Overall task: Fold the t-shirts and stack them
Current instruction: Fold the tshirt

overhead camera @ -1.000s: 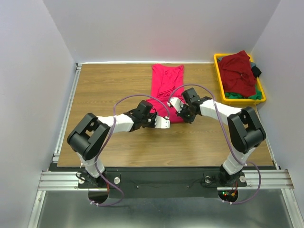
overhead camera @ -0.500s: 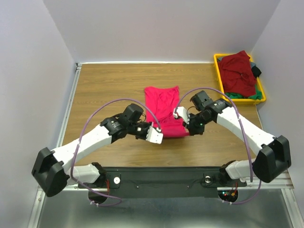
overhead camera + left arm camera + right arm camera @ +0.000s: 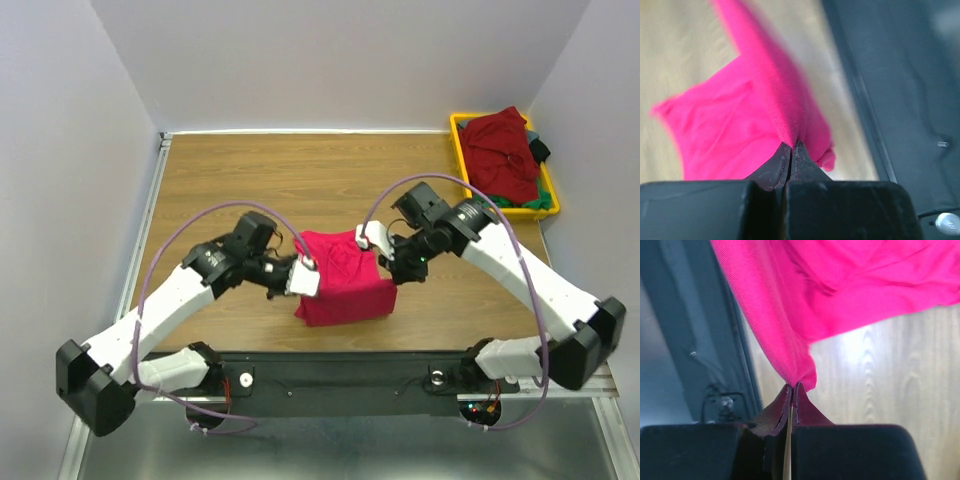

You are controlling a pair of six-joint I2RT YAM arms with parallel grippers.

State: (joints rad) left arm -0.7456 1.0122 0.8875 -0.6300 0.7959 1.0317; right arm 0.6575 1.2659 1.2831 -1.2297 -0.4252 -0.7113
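The crimson t-shirt point(image 3: 345, 290) hangs bunched between my two grippers over the near middle of the wooden table point(image 3: 230, 170), its lower part resting near the front edge. My left gripper point(image 3: 303, 268) is shut on its left edge. In the left wrist view the gripper point(image 3: 792, 146) pinches a fold of the pink cloth point(image 3: 730, 125). My right gripper point(image 3: 375, 243) is shut on its right edge. In the right wrist view the gripper point(image 3: 792, 386) pinches a corner of the cloth point(image 3: 840, 285). A maroon t-shirt point(image 3: 500, 150) lies on top of green point(image 3: 530, 203) and dark point(image 3: 541, 150) shirts.
The yellow plastic bin point(image 3: 462, 160) holding the other shirts stands at the back right corner. A black rail point(image 3: 340, 375) runs along the table's near edge. It also shows in the left wrist view point(image 3: 900, 100) and the right wrist view point(image 3: 695, 315).
Both grippers have pulled the crimson shirt from the back middle of the table toward the near edge. The shirt has gone from lying long and flat to a shorter, bunched shape.
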